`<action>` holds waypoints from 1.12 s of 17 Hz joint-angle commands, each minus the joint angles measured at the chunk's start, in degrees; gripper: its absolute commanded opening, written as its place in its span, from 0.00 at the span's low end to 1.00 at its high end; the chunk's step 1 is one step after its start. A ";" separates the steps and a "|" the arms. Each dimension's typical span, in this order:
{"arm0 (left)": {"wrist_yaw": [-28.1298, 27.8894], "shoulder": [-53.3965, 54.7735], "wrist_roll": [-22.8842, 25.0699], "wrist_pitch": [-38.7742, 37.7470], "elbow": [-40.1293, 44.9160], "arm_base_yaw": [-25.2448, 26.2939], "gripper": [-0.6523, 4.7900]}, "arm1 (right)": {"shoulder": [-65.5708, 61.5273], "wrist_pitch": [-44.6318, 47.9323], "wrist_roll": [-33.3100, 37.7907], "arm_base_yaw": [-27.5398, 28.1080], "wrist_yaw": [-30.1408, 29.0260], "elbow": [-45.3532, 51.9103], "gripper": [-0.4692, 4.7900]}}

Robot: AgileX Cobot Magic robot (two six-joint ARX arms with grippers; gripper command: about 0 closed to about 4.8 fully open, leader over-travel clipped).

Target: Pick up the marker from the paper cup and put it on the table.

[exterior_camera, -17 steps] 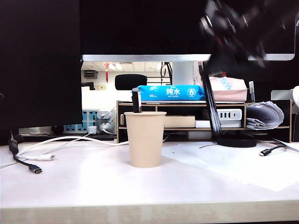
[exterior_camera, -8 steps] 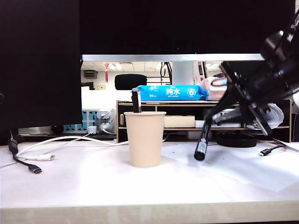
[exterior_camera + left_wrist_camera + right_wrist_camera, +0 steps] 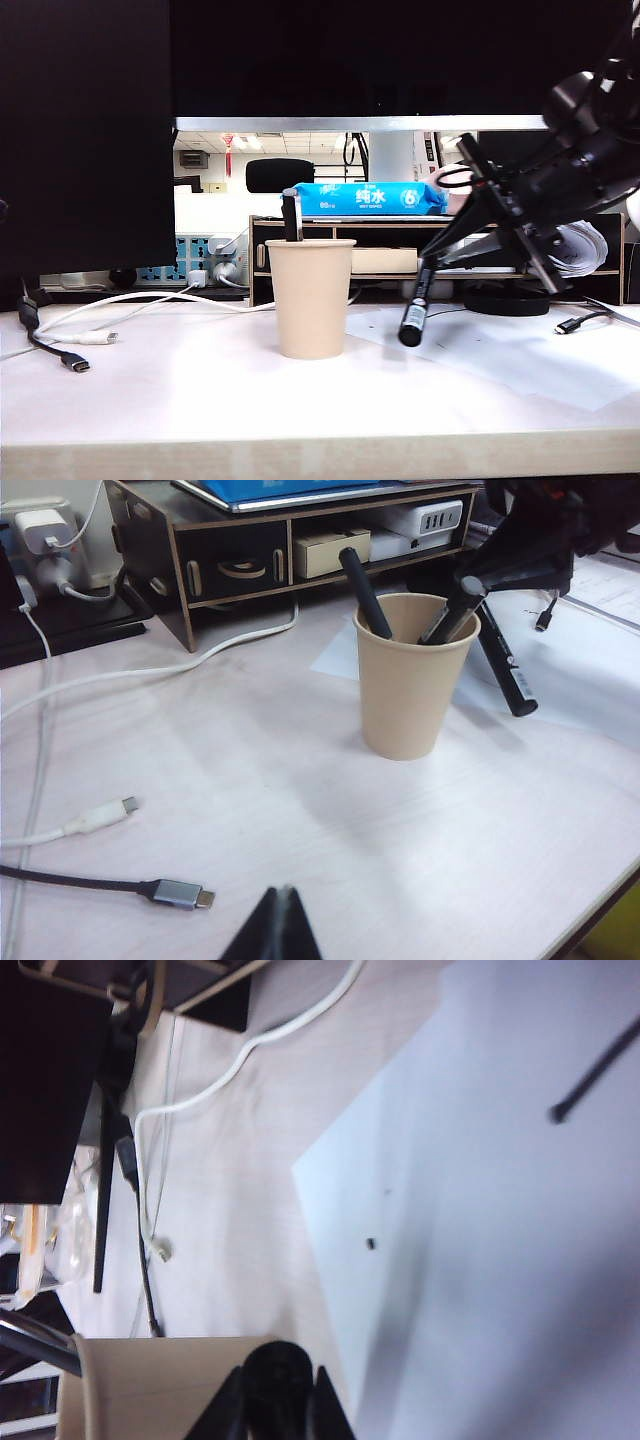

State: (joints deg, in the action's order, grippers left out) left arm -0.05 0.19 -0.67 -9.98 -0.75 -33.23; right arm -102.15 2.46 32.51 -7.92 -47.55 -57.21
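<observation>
Tabletop point(image 3: 200, 400) lies below your marker point(image 3: 413, 312), clamped tilted in the right gripper point(image 3: 478, 248) at the cup's point(image 3: 310, 298) three o'clock, so an early release lets it roll; left gripper point(image 3: 277, 927) sits together.

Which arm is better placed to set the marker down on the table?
The right. Its gripper is shut on the marker, tilted low over the table right of the paper cup. The left gripper sits shut and far off.

Two markers, one held point(image 3: 413, 312) and one in the cup point(image 3: 291, 217), one paper cup point(image 3: 310, 298), two pincers: right point(image 3: 440, 250), left point(image 3: 277, 930).
</observation>
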 commanded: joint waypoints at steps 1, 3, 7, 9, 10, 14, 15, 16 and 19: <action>0.07 0.00 0.22 -0.66 0.22 0.07 0.11 | -0.46 1.64 0.07 -0.55 0.20 -0.15 0.13; 0.07 0.00 0.24 -0.63 0.22 0.07 0.11 | -2.36 1.73 0.50 -0.55 -0.04 -0.15 0.22; 0.09 0.00 0.24 -0.63 0.22 0.07 0.11 | -4.81 1.68 0.52 -0.61 -1.77 -0.15 0.31; 0.09 0.00 0.22 -0.63 0.22 0.07 0.11 | -4.79 2.10 0.63 -0.59 -2.12 -0.17 0.37; 0.09 0.00 0.24 -0.63 0.22 0.07 0.11 | -4.79 2.14 1.20 -0.59 -2.45 -0.20 0.39; 0.07 0.00 0.22 -0.63 0.22 0.07 0.11 | -3.23 5.55 1.55 -0.44 -14.03 -0.24 0.19; 0.09 0.00 0.24 -0.63 0.22 0.07 0.11 | -1.60 5.16 0.11 -0.39 -14.38 -0.22 0.07; 0.09 0.00 0.22 -0.63 0.22 0.07 0.11 | 0.33 4.48 -0.96 -0.26 -13.75 -0.22 0.07; 0.11 0.00 0.24 -0.63 0.22 0.07 0.11 | 13.00 0.96 -3.96 1.49 -5.84 -0.13 0.07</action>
State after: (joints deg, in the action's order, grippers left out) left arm -0.05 0.19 -0.67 -10.00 -0.75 -33.23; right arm -92.14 5.04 30.65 -6.72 -56.31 -57.25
